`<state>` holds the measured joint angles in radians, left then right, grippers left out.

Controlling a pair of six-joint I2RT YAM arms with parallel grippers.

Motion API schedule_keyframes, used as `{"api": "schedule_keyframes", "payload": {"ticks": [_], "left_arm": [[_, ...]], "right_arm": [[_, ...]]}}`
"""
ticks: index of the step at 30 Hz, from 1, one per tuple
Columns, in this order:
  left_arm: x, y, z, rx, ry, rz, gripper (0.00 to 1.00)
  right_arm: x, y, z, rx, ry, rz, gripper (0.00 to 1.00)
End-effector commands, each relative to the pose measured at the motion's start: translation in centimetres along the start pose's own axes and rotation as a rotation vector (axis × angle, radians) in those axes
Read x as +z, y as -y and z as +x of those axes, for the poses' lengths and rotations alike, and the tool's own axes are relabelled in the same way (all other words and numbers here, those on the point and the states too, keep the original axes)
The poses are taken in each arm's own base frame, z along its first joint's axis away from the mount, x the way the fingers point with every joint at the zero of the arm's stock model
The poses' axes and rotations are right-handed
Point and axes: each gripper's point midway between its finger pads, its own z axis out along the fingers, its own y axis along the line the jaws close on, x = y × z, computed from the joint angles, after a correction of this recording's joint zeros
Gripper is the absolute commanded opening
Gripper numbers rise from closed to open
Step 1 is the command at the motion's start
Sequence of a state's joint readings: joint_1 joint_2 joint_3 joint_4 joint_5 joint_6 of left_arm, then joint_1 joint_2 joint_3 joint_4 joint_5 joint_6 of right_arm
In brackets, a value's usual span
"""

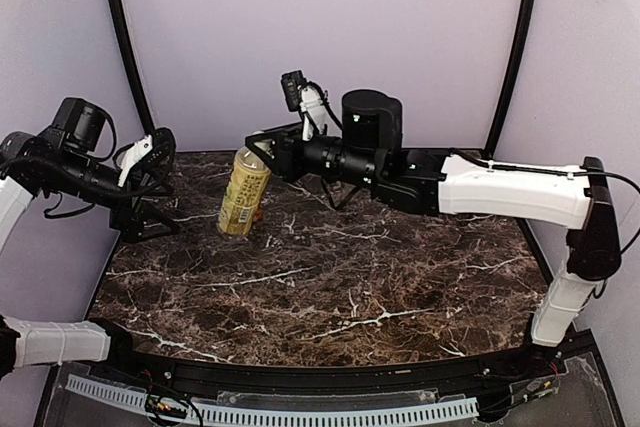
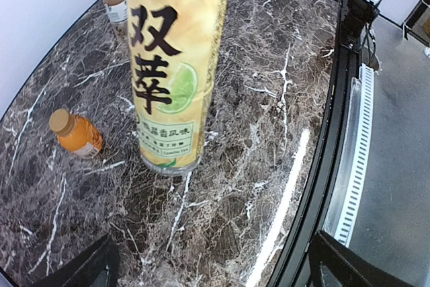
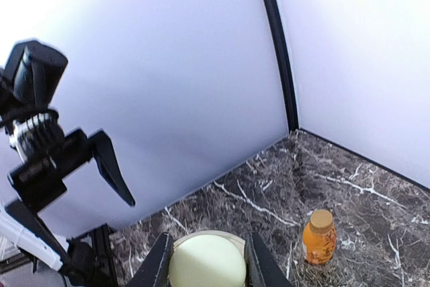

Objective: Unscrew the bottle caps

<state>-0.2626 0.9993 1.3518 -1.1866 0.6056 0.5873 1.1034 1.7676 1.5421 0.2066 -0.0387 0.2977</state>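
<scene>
My right gripper [image 1: 258, 150] is clamped on the cream cap [image 3: 207, 261] of the tea bottle [image 1: 243, 192], which hangs above the table [image 1: 350, 287]. My left gripper [image 1: 152, 185] hangs spread apart nearby, holding nothing. If I twist now, the unbraced bottle may simply spin.

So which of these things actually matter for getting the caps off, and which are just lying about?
Part of the job: tea bottle, its cream cap held by the right end effector, orange juice bottle, green-capped bottle, open left end effector.
Just there: marble table, white slotted strip at its near edge, black corner poles.
</scene>
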Motion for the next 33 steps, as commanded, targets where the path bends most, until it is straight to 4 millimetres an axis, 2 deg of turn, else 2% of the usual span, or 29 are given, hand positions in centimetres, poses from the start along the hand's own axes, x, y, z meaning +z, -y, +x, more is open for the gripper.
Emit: {"api": "schedule_keyframes", "payload": {"ticks": [1,5,8,10,15,18,23,28,31,33], "left_arm": [[-0.8,0.4,-3.0,0.184,0.076,-0.06,0.99],[0.7,0.2,-5.7,0.274,0.138,-0.071,0.99],[2.7,0.9,-6.8,0.331,0.146,-0.051,0.99],[4.1,0.4,-7.4,0.348,0.151,-0.068,0.99],[6.4,1.1,-6.9,0.295,0.135,0.014,0.99],[7.2,0.9,-7.4,0.253,0.162,0.018,0.99],[8.5,0.8,-6.7,0.202,0.163,0.039,0.97],[8.8,0.4,-6.8,0.16,0.173,0.024,0.82],[9.0,0.5,-6.7,0.168,0.172,0.032,0.77],[9.2,0.7,-6.7,0.166,0.173,0.045,0.69]], "right_arm": [[-1.7,1.0,-1.4,0.097,0.107,0.064,0.0],[-2.9,1.0,-2.7,0.162,0.17,0.025,0.0],[-3.3,0.9,-3.1,0.179,0.188,0.016,0.0],[-3.5,1.0,-3.1,0.185,0.194,0.016,0.0],[-3.7,0.9,-3.0,0.205,0.218,-0.002,0.0],[-3.4,0.6,-3.0,0.216,0.235,-0.03,0.0],[-3.4,0.1,-3.2,0.236,0.258,-0.077,0.0],[-3.4,0.2,-3.2,0.254,0.263,-0.09,0.0],[-3.3,0.0,-3.1,0.264,0.262,-0.107,0.0],[-3.2,0.0,-3.1,0.265,0.26,-0.114,0.0]]}}
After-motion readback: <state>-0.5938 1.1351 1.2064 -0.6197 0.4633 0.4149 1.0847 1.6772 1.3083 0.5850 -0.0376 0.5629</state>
